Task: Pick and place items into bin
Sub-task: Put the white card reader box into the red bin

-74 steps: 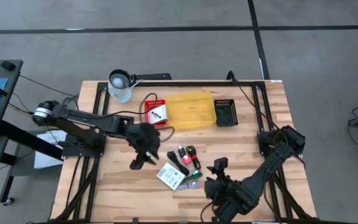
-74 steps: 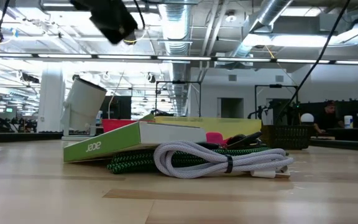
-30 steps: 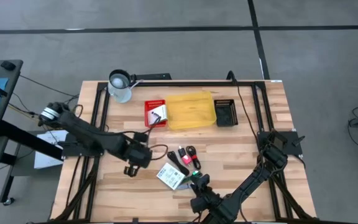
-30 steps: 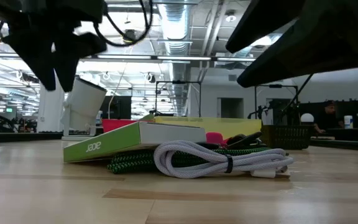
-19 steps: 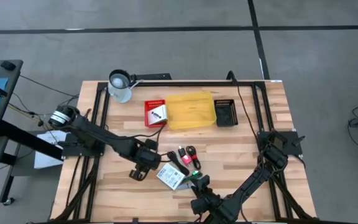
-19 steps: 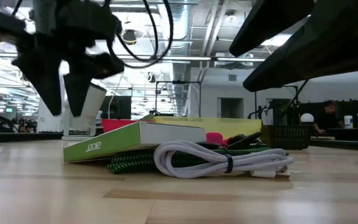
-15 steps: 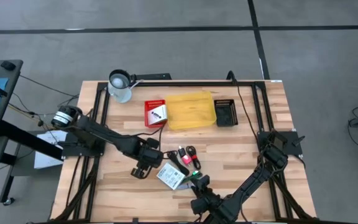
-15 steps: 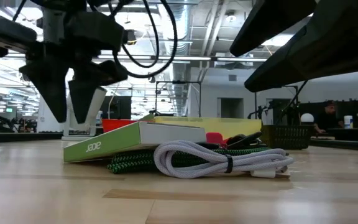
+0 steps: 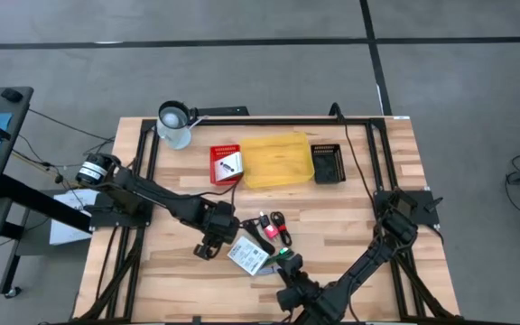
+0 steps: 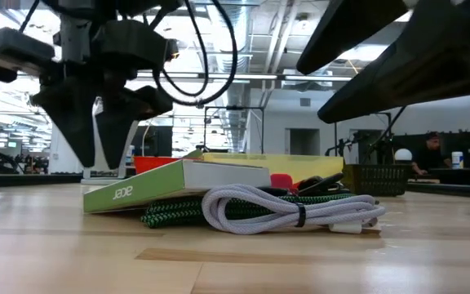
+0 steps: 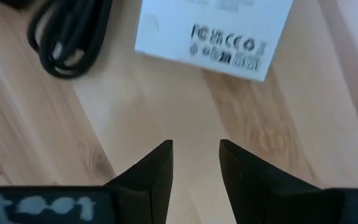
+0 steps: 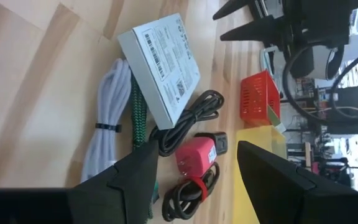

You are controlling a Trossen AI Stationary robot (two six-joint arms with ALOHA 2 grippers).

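While the left gripper [image 9: 208, 247], fingers slightly parted and empty, hovers beside the white box [image 9: 248, 256], bare table [image 9: 152, 280] surrounds it.

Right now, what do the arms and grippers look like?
Both arms are dark, jointed links. The left arm trails a black cable and has a silvery round part near its base. Left gripper and right gripper have black, tapered, pointed fingers.

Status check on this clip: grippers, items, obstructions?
Left gripper open, empty, over bare wood beside flat white box. Right gripper open, empty, facing the pile. Yellow bin empty. Nothing in the way.
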